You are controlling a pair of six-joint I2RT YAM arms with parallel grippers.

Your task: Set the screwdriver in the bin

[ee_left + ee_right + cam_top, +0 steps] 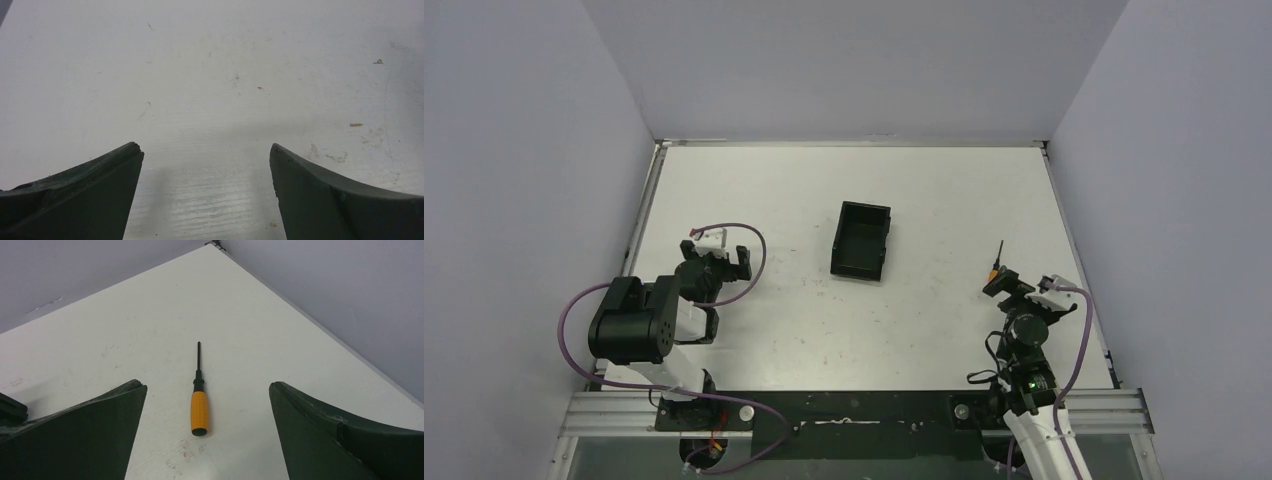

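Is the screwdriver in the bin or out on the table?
Out. The screwdriver lies flat on the table ahead of the right gripper's open fingers, apart from the bin.

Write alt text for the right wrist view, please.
An orange-handled screwdriver lies flat on the white table, centred between the right gripper's open fingers, its shaft pointing away toward the far corner. Nothing is grasped.
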